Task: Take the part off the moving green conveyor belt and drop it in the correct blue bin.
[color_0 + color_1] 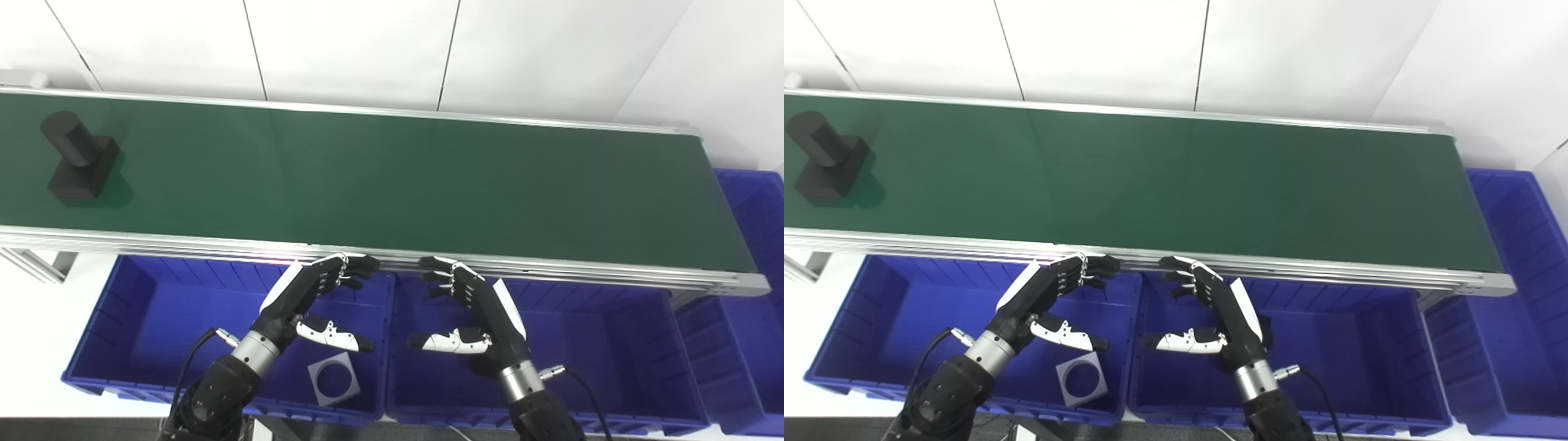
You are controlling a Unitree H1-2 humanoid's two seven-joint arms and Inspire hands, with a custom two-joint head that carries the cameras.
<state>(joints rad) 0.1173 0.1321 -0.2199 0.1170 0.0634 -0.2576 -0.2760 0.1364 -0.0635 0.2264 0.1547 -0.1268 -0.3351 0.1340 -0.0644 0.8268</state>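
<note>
A black part (78,156), a cylinder standing on a square block, sits on the green conveyor belt (392,177) at its far left; it also shows in the right eye view (824,160). My left hand (312,294) is open and empty over the left blue bin (153,318), below the belt's near rail. My right hand (471,309) is open and empty over the middle blue bin (612,343). Both hands are far to the right of the part.
A grey square plate with a round hole (334,381) lies in the left bin. A third blue bin (756,257) stands past the belt's right end. The belt's aluminium rail (551,267) runs just above the fingertips. A white wall stands behind.
</note>
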